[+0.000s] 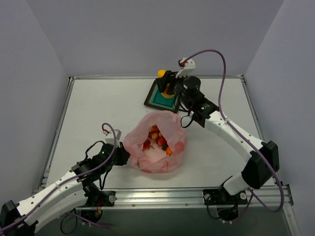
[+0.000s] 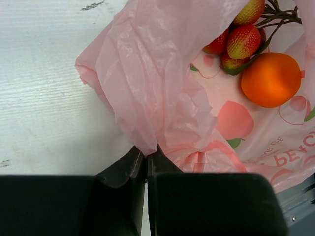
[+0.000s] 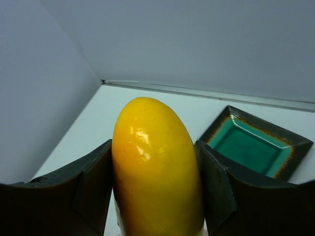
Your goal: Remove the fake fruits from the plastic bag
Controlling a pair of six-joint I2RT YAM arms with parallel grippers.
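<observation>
You have the mango [image 3: 155,167] out: oblong, glossy yellow-orange, clamped on both sides by the right gripper [image 3: 156,196], well apart from the bag on the far side. The plastic bag [image 1: 156,145] is thin, crinkled, translucent pink with reddish-orange print. It lies slumped mid-workspace with its mouth open upward. One gathered fold of its edge is pinched in the left gripper [image 2: 146,160]. Inside you have a round orange [image 2: 270,79] and, just beside it, small red pieces [image 2: 242,41] with green leaves, bunched together.
</observation>
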